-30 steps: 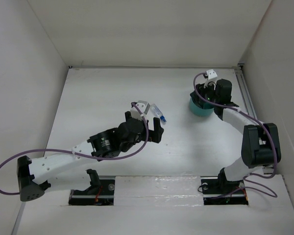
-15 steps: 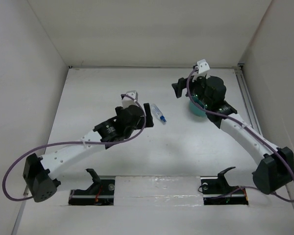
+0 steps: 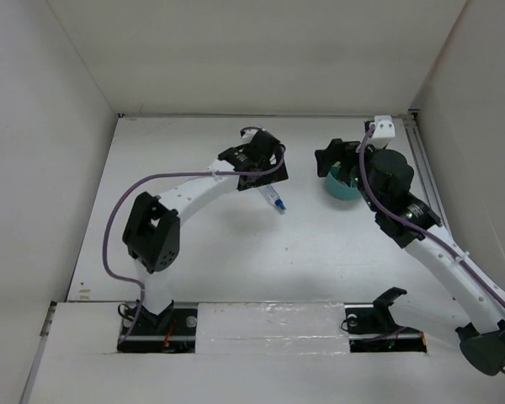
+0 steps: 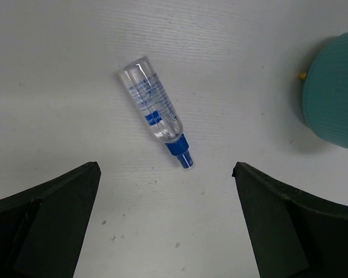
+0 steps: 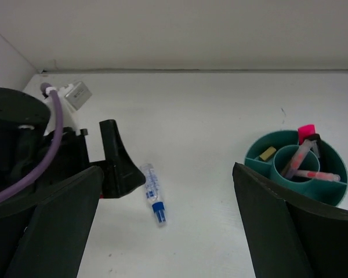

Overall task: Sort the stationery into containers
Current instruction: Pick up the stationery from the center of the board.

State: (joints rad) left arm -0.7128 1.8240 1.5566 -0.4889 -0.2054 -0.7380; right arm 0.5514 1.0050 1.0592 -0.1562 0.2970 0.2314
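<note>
- The left arm [image 3: 185, 198] rises from its base at the near edge, folds at a high elbow, and reaches far and to the right across the table [image 3: 194, 278]
- The right arm [image 3: 429, 244] stretches out long from the near right corner, slanting far and to the left
- The clear blue-capped tube [image 4: 155, 107] lies flat on the table, touching nothing; its blue cap points toward the near edge and the right
- The left gripper [image 4: 165, 168] hovers over the tube with its fingers spread wide, holding nothing; the tube shows in the gap between them
- The right gripper [image 5: 166, 171] is held high above the table, well away from the teal bowl [image 5: 261, 168], its fingers also spread wide, holding nothing
- The bowl stands far right on the table, apart from the tube; a tiny tan block [image 5: 267, 153] lies in its left compartment; thin pink pens [image 5: 316, 175] and a pink-capped marker [image 5: 306, 132] rest in other compartments
</note>
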